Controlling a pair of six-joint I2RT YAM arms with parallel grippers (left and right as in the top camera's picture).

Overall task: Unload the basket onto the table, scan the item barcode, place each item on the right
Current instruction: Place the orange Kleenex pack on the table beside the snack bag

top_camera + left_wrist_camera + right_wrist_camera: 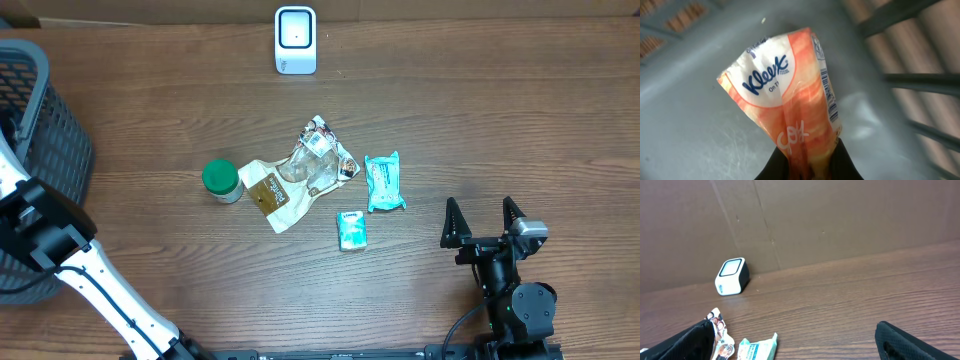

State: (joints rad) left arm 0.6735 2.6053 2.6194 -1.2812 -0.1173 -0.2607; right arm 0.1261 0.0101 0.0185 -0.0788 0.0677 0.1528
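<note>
In the left wrist view, an orange and white Kleenex tissue pack point(790, 90) is pinched at its lower end by my left gripper point(807, 167), which is shut on it. A barcode point(827, 95) runs along the pack's right edge. Pack and gripper are inside the grey basket point(690, 125). Overhead, the left arm point(50, 240) reaches into the basket point(50, 120), where its gripper is hidden. The white scanner point(296, 40) stands at the table's far edge, also seen in the right wrist view point(732, 276). My right gripper point(484, 222) stands open and empty at the near right.
Mid-table lie a green-lidded jar point(221, 181), crumpled snack pouches point(300, 175), a teal packet point(383, 182) and a small teal box point(351, 230). A cardboard wall point(840, 220) backs the table. Basket bars point(920, 80) rise close to the held pack.
</note>
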